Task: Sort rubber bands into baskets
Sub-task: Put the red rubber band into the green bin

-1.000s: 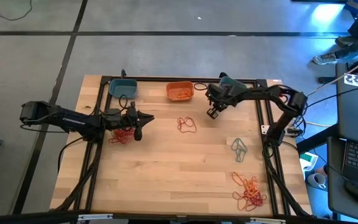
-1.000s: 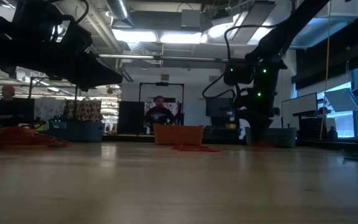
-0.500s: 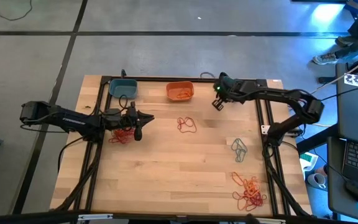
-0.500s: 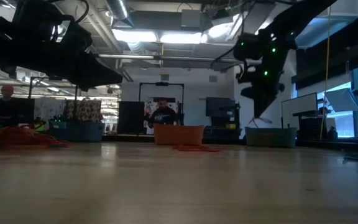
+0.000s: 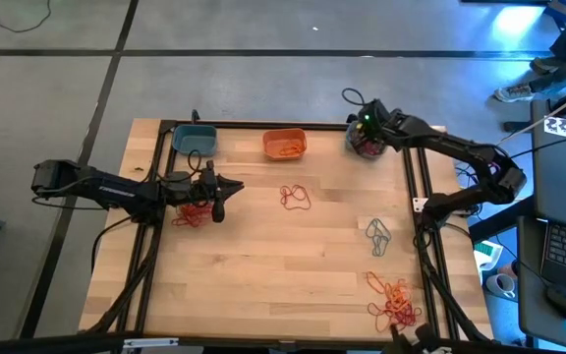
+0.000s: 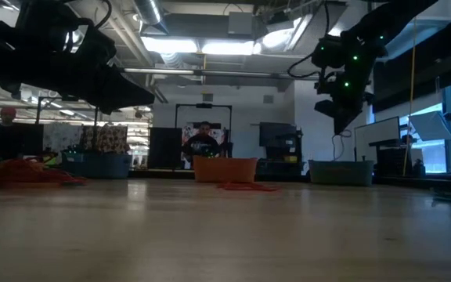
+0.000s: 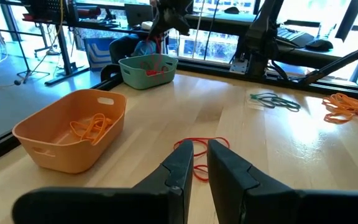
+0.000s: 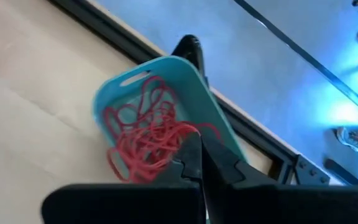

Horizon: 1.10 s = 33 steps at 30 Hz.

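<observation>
Right gripper (image 8: 194, 148) over the right teal basket (image 8: 166, 62) at the far right corner of the surface (image 5: 283, 265), fingers pressed together, seemingly pinching the top of a tangle of red bands (image 8: 148, 140) hanging into that basket and spilling slightly over its rim. Looks like a drop-off in hand, not yet released. Orange basket (image 5: 284, 145) at the middle of the far edge, holding a few orange bands (image 7: 92, 126). Left teal basket (image 5: 195, 139) at the far left corner, contents not clear from above, possibly nothing yet. Plenty left to sort, judging by the surface: a red pile (image 5: 193, 213) just beside the left gripper (image 5: 216, 202), red loops (image 5: 295, 196) lying loose near the middle, a small grey-teal bunch (image 5: 378, 236) toward the right edge, and a larger orange pile (image 5: 394, 303) at the near right corner. Left gripper well above the surface, fingers a narrow gap apart with nothing between them, waiting. Roughly a first share of red and orange done; grey-teal apparently untouched, with the left teal basket the likely place for it.
</observation>
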{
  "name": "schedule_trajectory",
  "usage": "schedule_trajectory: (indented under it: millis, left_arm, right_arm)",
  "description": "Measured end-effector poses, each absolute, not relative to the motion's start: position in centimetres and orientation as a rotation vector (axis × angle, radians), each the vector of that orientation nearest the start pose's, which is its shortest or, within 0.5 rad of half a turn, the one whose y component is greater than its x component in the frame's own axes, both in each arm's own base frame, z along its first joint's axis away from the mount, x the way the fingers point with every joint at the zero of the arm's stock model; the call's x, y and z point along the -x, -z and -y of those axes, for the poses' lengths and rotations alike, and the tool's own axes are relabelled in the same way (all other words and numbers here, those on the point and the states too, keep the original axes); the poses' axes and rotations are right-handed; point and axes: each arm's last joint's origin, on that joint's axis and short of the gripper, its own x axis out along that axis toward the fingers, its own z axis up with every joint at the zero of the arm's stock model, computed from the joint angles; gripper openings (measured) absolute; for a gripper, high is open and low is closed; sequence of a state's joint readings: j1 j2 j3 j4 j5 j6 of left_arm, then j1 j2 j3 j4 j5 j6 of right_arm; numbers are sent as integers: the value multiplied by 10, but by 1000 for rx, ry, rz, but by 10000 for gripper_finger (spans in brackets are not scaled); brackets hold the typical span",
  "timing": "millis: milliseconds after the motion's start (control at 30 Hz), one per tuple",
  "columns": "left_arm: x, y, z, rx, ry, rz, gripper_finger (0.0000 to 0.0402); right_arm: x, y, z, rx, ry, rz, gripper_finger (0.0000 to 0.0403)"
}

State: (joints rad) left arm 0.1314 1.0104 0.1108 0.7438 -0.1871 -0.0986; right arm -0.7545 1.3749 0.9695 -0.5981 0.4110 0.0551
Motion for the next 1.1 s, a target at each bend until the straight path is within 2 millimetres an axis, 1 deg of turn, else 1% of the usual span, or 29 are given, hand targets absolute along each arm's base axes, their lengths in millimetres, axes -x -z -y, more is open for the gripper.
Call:
schedule_trajectory:
  millis: [167, 333, 400, 633, 733, 833, 1000, 1067, 1100]
  left_arm:
    - [-172, -158, -28, 93, -325, -141, 45]
    - [-172, -158, -28, 93, -325, -140, 45]
    - [-172, -158, -28, 92, -325, -141, 45]
    - [-172, -158, -28, 98, -326, -140, 45]
    - [-172, -158, -28, 98, -326, -140, 45]
    - [-172, -158, -28, 97, -326, -140, 45]
    - [-172, -158, -28, 93, -325, -140, 45]
    - [-172, -158, -28, 93, -325, -140, 45]
    - [-172, -158, -28, 93, -325, -140, 45]
  right_arm:
    - [-187, -242, 197, -195, 1092, -1009, 1]
    - [-187, -246, 201, -106, 1168, -995, 1]
    - [-188, -247, 202, -95, 1171, -986, 1]
    - [-190, -244, 199, -162, 1062, -978, 1]
    - [-188, -236, 196, -188, 1064, -991, 7]
    - [-183, -226, 195, -197, 1063, -1027, 41]
    - [-180, -217, 192, -235, 1051, -1048, 129]
    - [-182, -217, 191, -274, 994, -1024, 156]
    - [-184, -217, 190, -300, 937, -1009, 167]
